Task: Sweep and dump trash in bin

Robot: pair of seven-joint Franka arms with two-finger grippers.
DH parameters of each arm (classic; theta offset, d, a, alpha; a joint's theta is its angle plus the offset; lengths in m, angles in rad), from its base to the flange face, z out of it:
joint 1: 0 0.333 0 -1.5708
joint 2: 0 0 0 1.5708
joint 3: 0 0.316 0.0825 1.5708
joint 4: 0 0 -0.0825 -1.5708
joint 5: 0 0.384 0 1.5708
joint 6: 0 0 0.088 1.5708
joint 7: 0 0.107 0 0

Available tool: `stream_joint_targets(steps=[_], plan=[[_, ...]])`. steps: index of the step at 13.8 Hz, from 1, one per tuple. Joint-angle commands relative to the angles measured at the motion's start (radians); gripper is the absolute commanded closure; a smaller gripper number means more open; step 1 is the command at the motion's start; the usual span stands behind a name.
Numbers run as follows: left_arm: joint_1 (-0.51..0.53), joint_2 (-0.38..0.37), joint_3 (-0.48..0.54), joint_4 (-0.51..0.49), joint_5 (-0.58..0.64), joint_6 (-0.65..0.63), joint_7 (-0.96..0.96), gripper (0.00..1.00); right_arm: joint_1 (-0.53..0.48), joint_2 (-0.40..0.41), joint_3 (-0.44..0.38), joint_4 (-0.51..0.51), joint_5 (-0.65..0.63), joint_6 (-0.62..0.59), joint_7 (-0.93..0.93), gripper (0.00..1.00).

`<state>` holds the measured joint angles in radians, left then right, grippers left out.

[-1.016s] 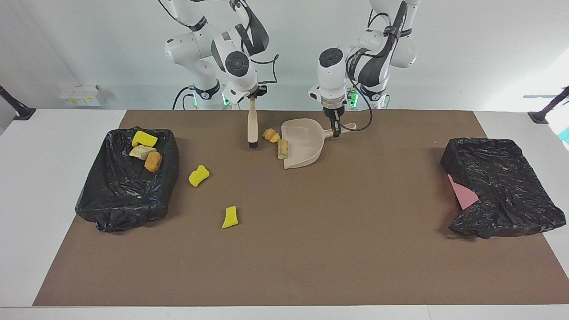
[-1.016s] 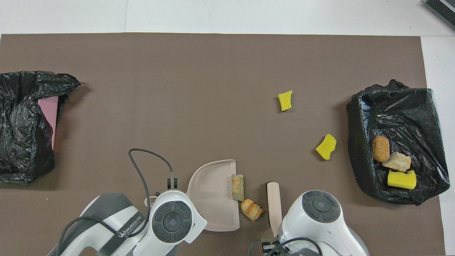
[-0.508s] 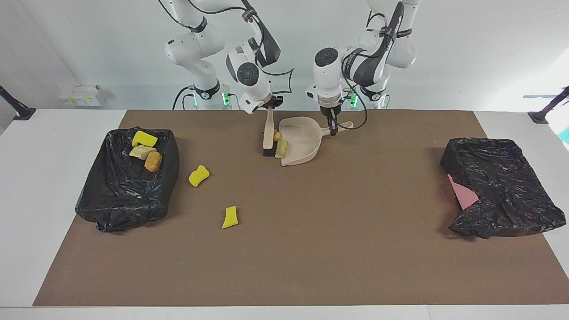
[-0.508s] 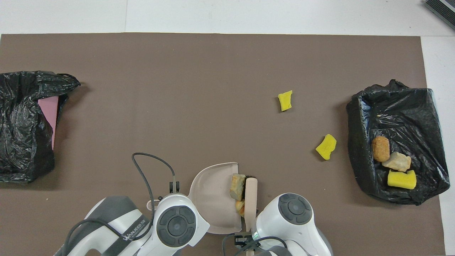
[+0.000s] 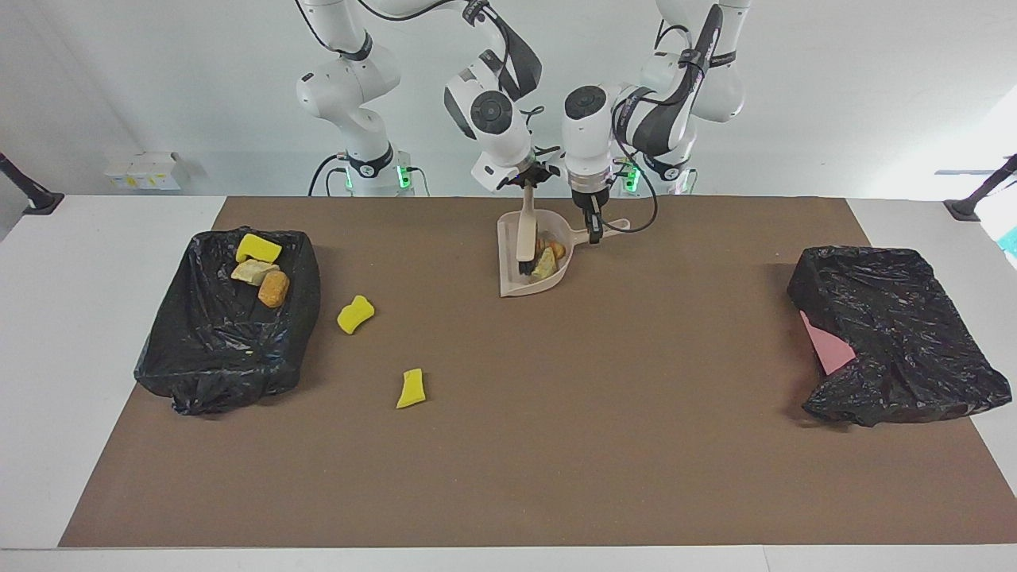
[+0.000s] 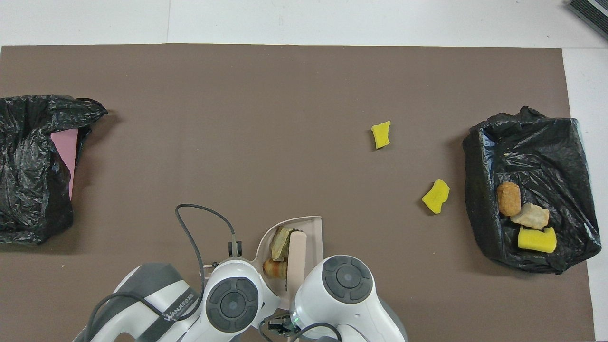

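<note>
Two robot arms worked close together at the robots' edge of a brown mat. The left gripper (image 5: 593, 232) was clamped on the handle of a beige dustpan (image 5: 508, 274), holding it flat w/ its open mouth toward the right arm's end of the table, probably so scraps could be pushed in. The right gripper (image 5: 527, 181) was clamped on the top of a small brush (image 5: 525, 238), hanging upright w/ bristles down inside the pan. Two bread-like lumps (image 5: 548, 256) sat in the pan, pressed betw. the brush and the back wall near the handle; the brush looked placed to keep them from rolling out.

Other trash: two yellow sponge chunks (image 5: 355, 313) lay loose on the mat, one just beside a black-lined bin (image 5: 199, 365) at the right arm's end, the other (image 5: 411, 388) farther from the robots. That bin held three scraps (image 5: 259, 270), incl. one yellow. A second black-bagged bin (image 5: 890, 349) sat at the left arm's end; its contents weren't visible.
</note>
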<state>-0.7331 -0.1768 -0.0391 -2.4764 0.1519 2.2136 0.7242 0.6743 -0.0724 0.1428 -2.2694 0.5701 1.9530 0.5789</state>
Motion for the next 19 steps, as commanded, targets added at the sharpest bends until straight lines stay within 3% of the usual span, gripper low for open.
stream_joint_targets(steps=[1, 6, 10, 12, 16, 19], plan=[[0.004, -0.023, 0.011, -0.052, -0.018, 0.092, 0.015, 1.0, -0.07, -0.017, -0.006, 0.018, -0.045, -0.074, -0.023, 1.0], [0.053, -0.027, 0.011, -0.052, -0.02, 0.103, 0.037, 1.0, -0.26, 0.052, -0.003, 0.175, -0.299, -0.253, -0.106, 1.0], [0.08, -0.047, 0.021, -0.036, -0.02, 0.071, 0.05, 1.0, -0.416, 0.129, -0.003, 0.263, -0.493, -0.272, -0.119, 1.0], [0.092, -0.044, 0.025, -0.01, -0.022, 0.029, 0.05, 1.0, -0.461, 0.141, -0.006, 0.271, -0.605, -0.313, -0.119, 1.0], [0.136, -0.009, 0.03, 0.048, -0.08, -0.025, 0.008, 1.0, -0.585, 0.131, -0.005, 0.24, -0.699, -0.416, -0.192, 1.0], [0.159, 0.031, 0.028, 0.108, -0.08, -0.054, -0.054, 1.0, -0.654, 0.105, -0.005, 0.171, -0.769, -0.41, -0.301, 1.0]])
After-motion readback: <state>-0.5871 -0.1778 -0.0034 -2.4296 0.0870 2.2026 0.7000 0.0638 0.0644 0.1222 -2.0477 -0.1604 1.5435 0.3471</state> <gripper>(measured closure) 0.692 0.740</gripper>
